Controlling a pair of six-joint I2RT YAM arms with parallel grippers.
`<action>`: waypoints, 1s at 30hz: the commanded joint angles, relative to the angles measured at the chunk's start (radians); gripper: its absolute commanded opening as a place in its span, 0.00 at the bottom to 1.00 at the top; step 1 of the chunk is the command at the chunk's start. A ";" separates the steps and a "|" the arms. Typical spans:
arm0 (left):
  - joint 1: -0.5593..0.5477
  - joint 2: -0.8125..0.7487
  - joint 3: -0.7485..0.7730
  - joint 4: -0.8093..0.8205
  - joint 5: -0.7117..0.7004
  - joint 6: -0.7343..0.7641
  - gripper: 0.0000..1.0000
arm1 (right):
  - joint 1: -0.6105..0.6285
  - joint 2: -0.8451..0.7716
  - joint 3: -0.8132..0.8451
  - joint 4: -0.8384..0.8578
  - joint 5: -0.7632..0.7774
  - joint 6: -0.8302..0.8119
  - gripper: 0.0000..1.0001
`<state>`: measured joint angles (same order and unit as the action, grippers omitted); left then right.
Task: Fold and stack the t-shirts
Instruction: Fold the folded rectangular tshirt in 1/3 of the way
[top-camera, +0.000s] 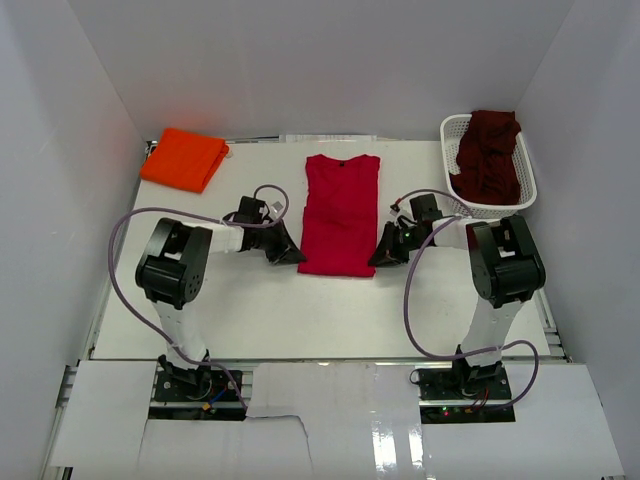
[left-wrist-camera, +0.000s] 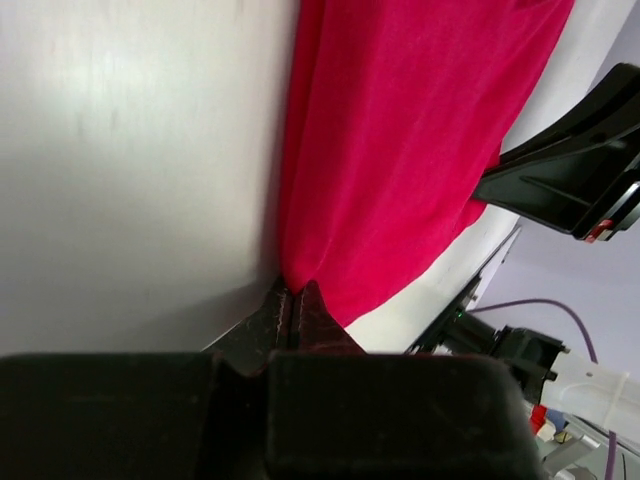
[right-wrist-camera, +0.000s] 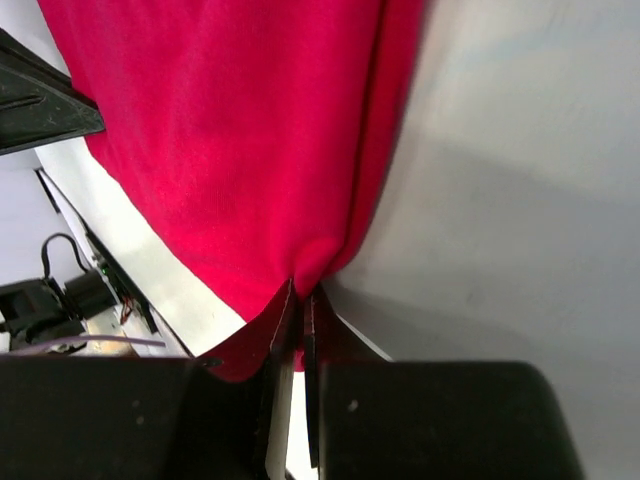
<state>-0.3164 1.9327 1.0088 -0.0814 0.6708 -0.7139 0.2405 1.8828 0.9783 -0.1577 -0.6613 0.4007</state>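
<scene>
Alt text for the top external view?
The left pincer and right pincer pinch the near corners of the red t-shirt at centre. A folded orange t-shirt lies far left; a maroon t-shirt is heaped in a white basket far right.

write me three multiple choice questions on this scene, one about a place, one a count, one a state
1. Where is the maroon t-shirt? A) in the white basket B) flat at the table's middle C) under the left arm
2. How many t-shirts are in view? A) two B) three C) four
3. How do the two claws stand? A) both wide open B) one open, one shut C) both shut on the red t-shirt

1 A, it lies bunched in the basket at the far right.
2 B, red, maroon and the folded orange t-shirt.
3 C, the left claw and the right claw each pinch a near corner of it.
</scene>
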 joint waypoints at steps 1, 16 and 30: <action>-0.019 -0.121 -0.085 -0.069 -0.037 0.031 0.00 | 0.023 -0.043 -0.085 -0.051 0.095 -0.030 0.08; -0.058 -0.373 -0.268 -0.168 -0.144 0.033 0.51 | 0.094 -0.333 -0.366 -0.039 0.210 0.021 0.48; -0.035 -0.613 -0.294 -0.166 -0.220 -0.028 0.44 | 0.092 -0.428 -0.233 -0.152 0.244 -0.022 0.53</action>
<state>-0.3542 1.4139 0.6949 -0.2794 0.4587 -0.7292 0.3351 1.4872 0.6960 -0.2699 -0.4339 0.4068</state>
